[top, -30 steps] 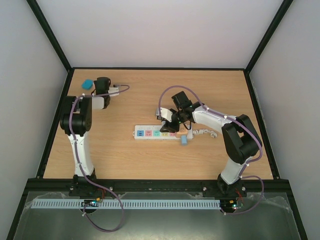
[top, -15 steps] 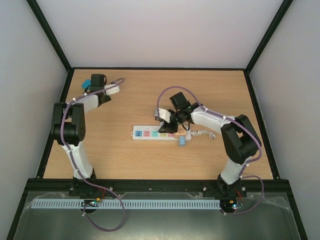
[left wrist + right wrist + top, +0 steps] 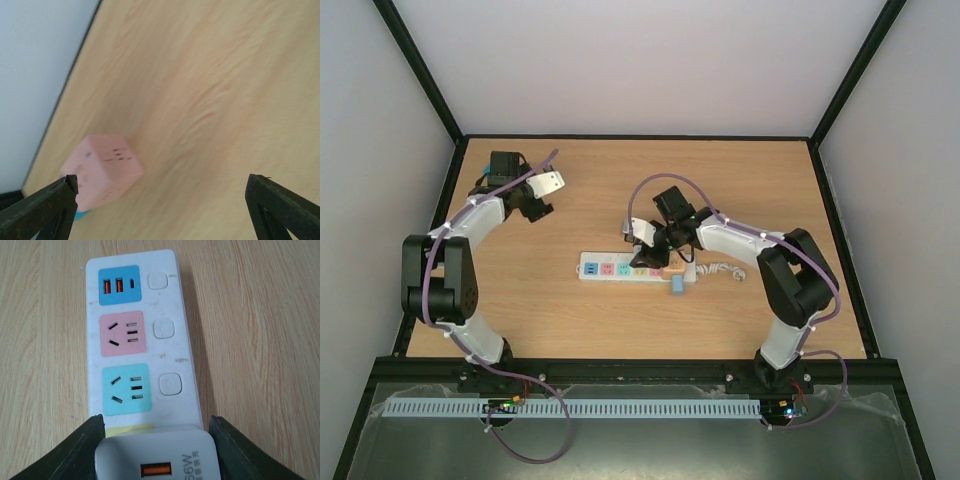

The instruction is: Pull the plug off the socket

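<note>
The socket (image 3: 142,340) is a long white power strip with blue, pink and green outlets showing; it lies mid-table in the top view (image 3: 610,268). A white plug (image 3: 157,457), a charger block with an orange USB port, sits over the yellow outlet. My right gripper (image 3: 157,452) has a finger against each side of the plug; in the top view it is (image 3: 655,252) over the strip's right part. My left gripper (image 3: 162,187) is wide open and empty above bare wood at the far left (image 3: 542,193).
A blurred pink cube socket (image 3: 102,170) on something blue lies near the table's left edge, beside the left finger. A small light-blue piece (image 3: 677,285) lies against the strip's near side. The strip's short white cord (image 3: 728,268) coils to its right.
The strip, the blue piece and my right gripper have slid a little to the left. My left arm has swung, its elbow moving left and nearer, its gripper shifting right.
</note>
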Controlling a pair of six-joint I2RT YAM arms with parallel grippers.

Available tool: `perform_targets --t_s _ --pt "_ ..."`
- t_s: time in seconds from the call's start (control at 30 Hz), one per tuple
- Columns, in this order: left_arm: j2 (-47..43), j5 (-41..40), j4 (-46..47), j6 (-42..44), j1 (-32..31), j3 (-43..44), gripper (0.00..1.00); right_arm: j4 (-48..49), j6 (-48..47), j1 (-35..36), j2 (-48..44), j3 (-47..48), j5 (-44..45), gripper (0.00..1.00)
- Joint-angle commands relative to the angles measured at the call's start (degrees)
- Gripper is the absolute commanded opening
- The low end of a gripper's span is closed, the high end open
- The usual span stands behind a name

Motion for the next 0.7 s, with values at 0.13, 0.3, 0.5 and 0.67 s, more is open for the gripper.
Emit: perform_targets --t_s 0.13,0.3,0.5,0.67 --pt "-6.66 18.20 -12.65 -1.37 -3.35 -4.21 0.94 1.34 6.67 3.41 4.31 1.41 0.25 0.22" --pt "-10.00 23.50 -13.29 -1.84 -6.43 -7.38 0.94 3.90 10.41 3.57 4.49 1.76 -0.89 0.28" --pt "-10.91 27.31 -14.61 -2.45 -8.24 -8.43 0.93 3.24 10.72 3.64 3.35 2.48 -2.33 0.59" --pt "-10.98 28.07 -14.32 -3.26 -9.85 -9.65 0.92 2.47 10.50 3.67 1.66 3.06 -1.42 0.73"
